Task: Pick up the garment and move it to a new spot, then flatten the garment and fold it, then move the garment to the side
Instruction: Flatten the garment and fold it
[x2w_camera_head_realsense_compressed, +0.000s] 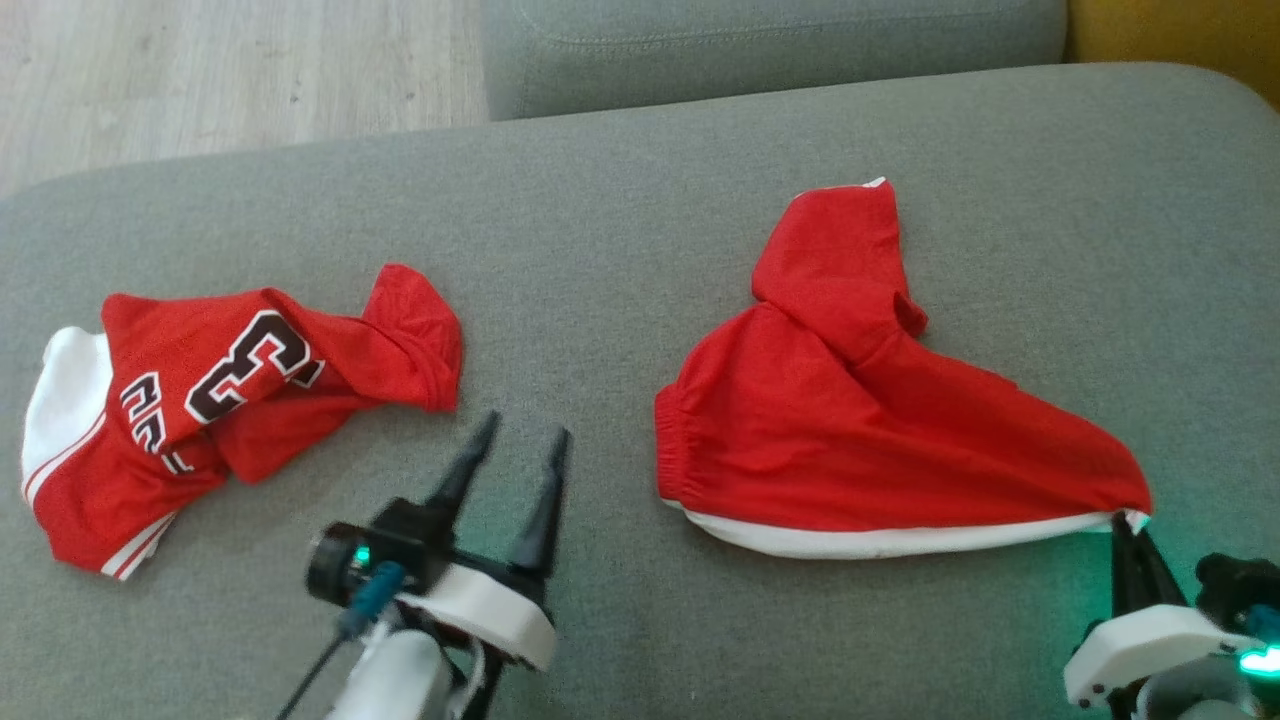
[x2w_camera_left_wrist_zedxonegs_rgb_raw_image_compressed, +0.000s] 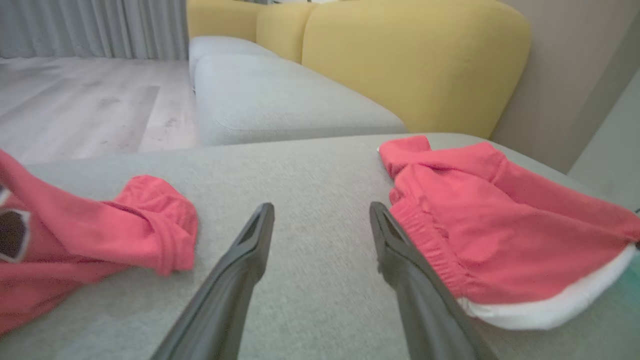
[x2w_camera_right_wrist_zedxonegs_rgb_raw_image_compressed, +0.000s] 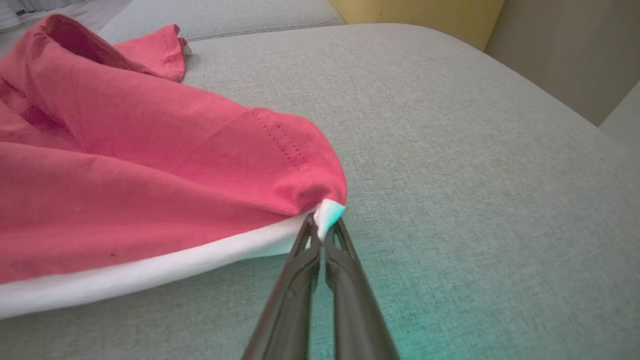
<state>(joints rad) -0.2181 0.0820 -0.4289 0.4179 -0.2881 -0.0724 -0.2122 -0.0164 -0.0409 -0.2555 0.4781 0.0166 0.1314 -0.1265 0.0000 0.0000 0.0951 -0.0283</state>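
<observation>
Head view: red shorts (x2w_camera_head_realsense_compressed: 880, 430) lie on the grey cushion (x2w_camera_head_realsense_compressed: 620, 200) at 3 o'clock. At 5 o'clock, right gripper (x2w_camera_head_realsense_compressed: 1128, 522) pinched tight on their white hem corner. At 7 o'clock, left gripper (x2w_camera_head_realsense_compressed: 522, 432), jaws wide, empty, between shorts and jersey (x2w_camera_head_realsense_compressed: 230, 400).

Jersey (x2w_camera_head_realsense_compressed: 240, 400) print folded under, only a 3 legible; l-wrist view crops it at left edge. Shorts (x2w_camera_right_wrist_zedxonegs_rgb_raw_image_compressed: 150, 165) cropped left in r-wrist view. Right gripper (x2w_camera_head_realsense_compressed: 1129, 522) body cut off btm-right in head view.

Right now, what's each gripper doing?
Left gripper: open, empty.
Right gripper: shut on a corner of the red shorts.
</observation>
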